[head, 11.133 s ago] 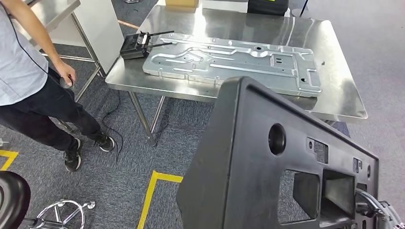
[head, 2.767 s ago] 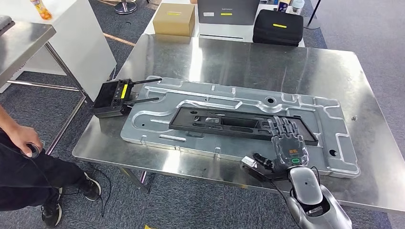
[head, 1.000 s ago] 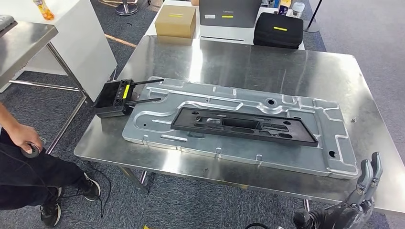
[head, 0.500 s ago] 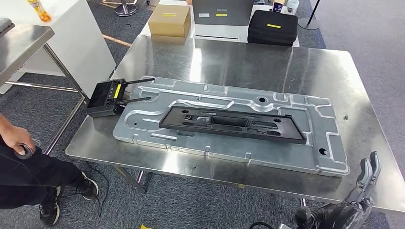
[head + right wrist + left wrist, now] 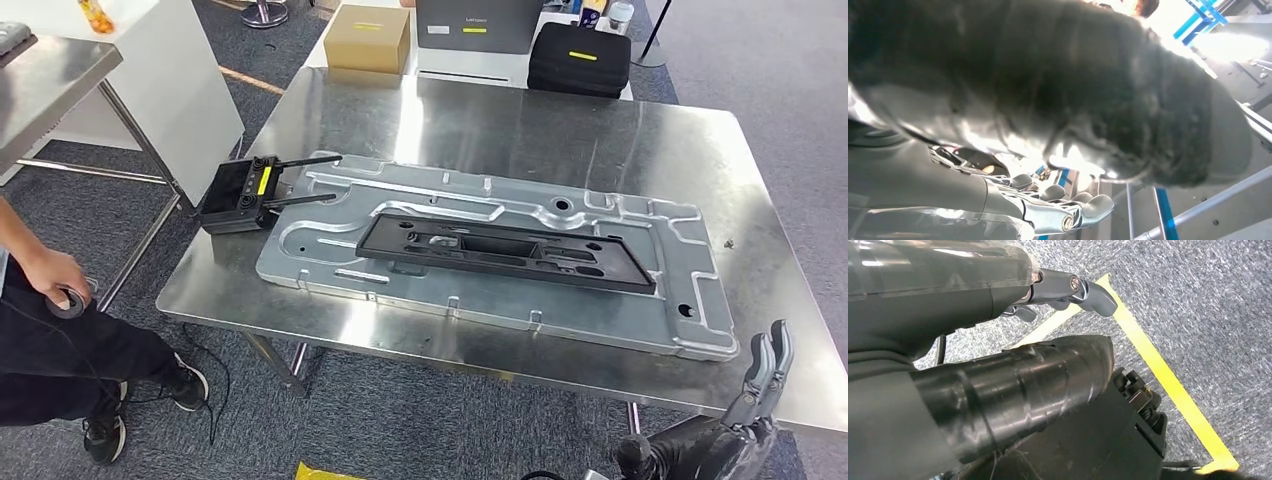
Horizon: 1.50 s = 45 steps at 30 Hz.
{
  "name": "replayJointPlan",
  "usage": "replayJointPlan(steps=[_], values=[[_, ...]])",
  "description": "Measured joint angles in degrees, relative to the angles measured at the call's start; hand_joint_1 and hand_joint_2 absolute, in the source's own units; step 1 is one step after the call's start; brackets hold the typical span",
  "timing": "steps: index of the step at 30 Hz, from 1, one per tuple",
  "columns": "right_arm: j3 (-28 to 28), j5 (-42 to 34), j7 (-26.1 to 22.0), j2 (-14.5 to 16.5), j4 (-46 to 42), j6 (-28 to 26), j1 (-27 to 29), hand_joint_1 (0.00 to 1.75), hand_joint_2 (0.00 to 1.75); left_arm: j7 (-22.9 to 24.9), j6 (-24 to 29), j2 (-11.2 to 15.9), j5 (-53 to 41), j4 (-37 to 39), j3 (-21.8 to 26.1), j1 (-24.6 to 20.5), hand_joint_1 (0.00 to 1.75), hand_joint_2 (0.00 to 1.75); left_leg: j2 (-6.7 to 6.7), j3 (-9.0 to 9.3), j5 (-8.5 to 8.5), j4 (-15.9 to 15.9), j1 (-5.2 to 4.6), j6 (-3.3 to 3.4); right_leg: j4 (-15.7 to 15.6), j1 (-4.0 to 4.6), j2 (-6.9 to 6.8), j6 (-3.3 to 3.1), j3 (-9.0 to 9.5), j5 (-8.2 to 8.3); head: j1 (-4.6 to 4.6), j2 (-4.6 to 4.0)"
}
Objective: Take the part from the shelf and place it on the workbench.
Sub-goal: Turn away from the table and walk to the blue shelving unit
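Steel worktop (image 5: 560, 130) carrying, largest first, the grey stamped plate (image 5: 320, 250) and, flat in its recess, the long black part (image 5: 500, 250), long axis running across the worktop from near the black remote (image 5: 238, 193) toward the right edge, moulded face up. Right hand (image 5: 757, 385) withdrawn from the part since a few seconds ago, now just off the worktop's near right corner, fingers (image 5: 768, 362) apart and holding nothing: placement judged done. Left hand (image 5: 1068, 290) hanging over the carpet, fingers open, nothing visibly held, exact state unclear.
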Motion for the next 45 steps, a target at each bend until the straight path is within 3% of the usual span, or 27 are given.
replayJointPlan(steps=[2,6,8,10,11,12,13,15,17,21,23,25,26,27,28,31,33,35,37,40,41,42,43,45], values=[[0.0,-0.3,-0.2,0.0,0.0,0.0,0.1,0.0,0.0,0.0,0.0,0.0,0.0,0.0,0.0,-0.1,0.0,0.0,-0.06,-0.25,-0.09,0.4,-0.22,-0.54,-4.8,0.19,0.05,-0.61,2.33,1.14,-0.02,0.0],[0.0,-0.6,-0.4,0.0,0.0,0.0,0.3,0.0,0.0,0.0,0.1,0.0,0.0,0.0,0.0,-0.1,0.0,0.0,-0.13,-0.82,-0.73,1.4,-0.16,-1.75,-5.6,0.12,0.04,-2.16,2.08,1.73,-0.05,0.0],[0.0,-0.7,-0.5,0.0,0.0,0.0,0.3,0.0,0.0,0.0,0.1,0.0,0.0,0.0,0.0,-0.1,0.0,0.0,-0.19,-2.76,-4.12,6.0,0.04,-2.32,-5.9,-0.06,-0.14,-2.92,1.7,2.26,-0.09,0.0],[0.0,-0.9,-0.7,0.1,0.0,0.0,0.4,0.0,0.0,0.0,0.1,0.0,0.0,0.0,0.0,0.0,0.0,0.0,-0.19,-5.75,-8.07,13.3,0.21,-2.75,-5.8,-0.02,-0.23,-3.14,1.03,2.59,-0.11,0.0],[0.0,-1.0,-0.7,0.1,0.0,0.0,0.4,0.0,0.0,0.0,0.1,0.0,0.0,0.0,0.0,0.0,0.0,0.0,-0.18,-6.57,-8.87,15.7,0.29,-2.86,-5.6,0.0,-0.26,-3.12,0.71,2.73,-0.11,0.0],[0.0,-1.0,-0.8,0.1,0.0,0.0,0.4,0.0,0.0,0.0,0.1,0.1,0.0,0.0,0.0,0.1,0.0,0.0,-0.18,-6.48,-8.63,16.2,0.36,-2.9,-5.5,0.01,-0.27,-3.05,0.47,2.84,-0.11,0.0],[0.0,-1.0,-0.8,0.1,0.0,0.0,0.5,0.0,0.0,0.0,0.1,0.1,0.0,0.0,0.0,0.1,0.0,0.0,-0.17,-5.25,-7.36,14.4,0.4,-2.85,-5.4,0.01,-0.26,-2.96,0.31,2.93,-0.11,0.0],[0.0,-1.1,-0.8,0.1,0.0,0.0,0.5,0.0,0.0,0.0,0.1,0.1,-0.1,0.0,0.0,0.0,0.0,0.0,-0.19,-0.75,-4.07,6.5,0.44,-2.55,-5.2,0.0,-0.24,-2.68,0.2,3.11,-0.1,0.0],[0.0,-1.2,-0.8,0.1,0.0,0.0,0.5,0.0,0.0,0.0,0.2,0.1,-0.1,0.0,0.0,0.0,0.0,0.0,-0.23,1.97,-2.44,0.9,0.22,-2.12,-5.1,0.15,-0.23,-2.13,0.07,3.36,-0.1,0.0],[-0.1,-1.3,-0.8,0.1,0.0,0.0,0.6,0.0,0.0,0.0,0.2,0.1,-0.1,0.0,0.0,0.0,0.0,0.0,-0.19,1.64,-1.35,-0.3,0.1,-0.74,-5.0,0.16,-0.17,-0.56,-0.33,3.56,-0.07,0.0],[-0.1,-1.3,-0.8,0.1,0.0,0.0,0.6,0.0,0.0,0.0,0.2,0.1,-0.1,0.0,0.0,0.0,0.0,0.0,0.0,1.16,-0.48,-0.7,0.24,0.17,-1.1,0.05,-0.09,-0.09,-1.97,0.33,-0.04,0.0],[-0.1,-1.4,-0.8,0.0,0.0,0.0,0.7,0.0,0.0,0.0,0.2,0.1,-0.1,0.0,0.0,0.0,0.0,0.0,0.13,0.34,0.03,-0.6,0.05,0.63,6.2,0.06,-0.07,0.19,-4.82,-4.21,-0.03,0.0],[-0.1,-1.4,-0.8,0.0,0.0,0.0,0.7,0.0,0.0,0.0,0.2,0.1,-0.2,0.0,0.0,0.0,0.0,0.0,0.17,-0.03,0.22,-0.5,-0.06,0.69,9.2,0.06,-0.07,0.26,-5.77,-5.43,-0.03,0.0],[-0.1,-1.4,-0.8,0.0,0.0,0.0,0.8,0.0,0.0,0.0,0.2,0.1,-0.2,0.0,0.0,0.1,0.0,0.0,0.19,-0.33,0.38,-0.4,-0.16,0.7,10.2,0.07,-0.07,0.23,-5.75,-5.52,-0.03,0.0],[-0.1,-1.5,-0.8,0.0,0.0,0.0,0.8,0.0,0.0,0.0,0.2,0.1,-0.1,0.0,0.0,0.1,0.0,0.0,0.17,-0.55,0.48,-0.3,-0.23,0.68,8.9,0.11,-0.07,0.11,-4.59,-4.57,-0.03,0.0],[-0.1,-1.5,-0.8,0.0,0.0,0.0,0.8,0.0,0.0,0.0,0.2,0.1,-0.1,0.0,0.0,0.1,0.0,0.0,0.11,-0.86,0.62,0.2,-0.45,0.42,-2.4,0.45,-0.1,-0.84,2.24,-0.36,-0.04,0.0],[-0.1,-1.7,-0.8,0.0,0.0,0.0,0.8,0.0,0.0,0.0,0.2,0.1,-0.1,0.0,0.0,0.0,0.0,0.0,0.12,-1.12,0.81,0.4,-0.61,-0.09,-6.0,0.77,-0.11,-1.43,3.9,0.36,-0.05,0.0],[-0.1,-1.8,-0.8,0.1,0.0,0.0,0.9,0.0,0.0,0.0,0.2,0.1,-0.1,0.0,0.0,0.0,0.0,0.0,0.13,-1.29,1.08,0.4,-0.68,-0.77,-6.2,0.72,-0.09,-1.9,3.64,0.87,-0.05,0.0],[-0.1,-1.9,-0.9,0.1,0.0,0.0,0.9,0.0,0.0,0.0,0.2,0.1,-0.1,0.0,0.0,0.0,0.0,0.0,0.03,-1.9,-0.18,1.7,-0.61,-1.48,-6.7,0.36,-0.22,-2.56,3.41,1.56,-0.09,0.0],[-0.1,-2.0,-1.0,0.2,0.0,0.0,0.9,0.0,0.0,0.0,0.2,0.1,0.0,0.0,0.0,0.0,0.0,0.0,-0.07,-5.55,-6.38,10.9,-0.17,-2.42,-6.9,0.21,-0.49,-3.17,2.4,2.44,-0.19,0.0],[-0.1,-2.0,-1.0,0.2,0.0,0.0,1.0,0.0,0.0,0.0,0.2,0.1,0.0,0.0,0.0,0.1,0.0,0.0,-0.07,-6.73,-7.9,14.2,0.0,-2.66,-6.8,0.22,-0.53,-3.15,1.97,2.67,-0.19,0.0],[-0.1,-2.1,-1.0,0.2,0.0,0.0,1.0,0.0,0.0,0.0,0.2,0.2,0.0,0.0,0.0,0.1,0.0,0.0,-0.06,-7.08,-8.37,15.8,0.17,-2.85,-6.7,0.21,-0.55,-3.06,1.55,2.89,-0.19,0.0],[-0.1,-2.2,-1.0,0.2,0.0,0.0,1.0,0.0,0.0,0.0,0.2,0.2,0.0,0.0,0.0,0.2,0.0,0.0,-0.05,-6.33,-7.73,15.3,0.35,-2.99,-6.5,0.16,-0.55,-2.94,1.18,3.07,-0.19,0.0],[-0.1,-2.3,-1.4,0.3,0.0,0.0,1.0,0.0,0.0,0.0,0.2,0.2,0.1,0.0,0.0,0.2,0.0,0.0,-0.04,-1.91,-4.54,8.3,0.65,-3.11,-6.0,0.03,-0.53,-2.63,0.61,3.27,-0.19,0.0]])
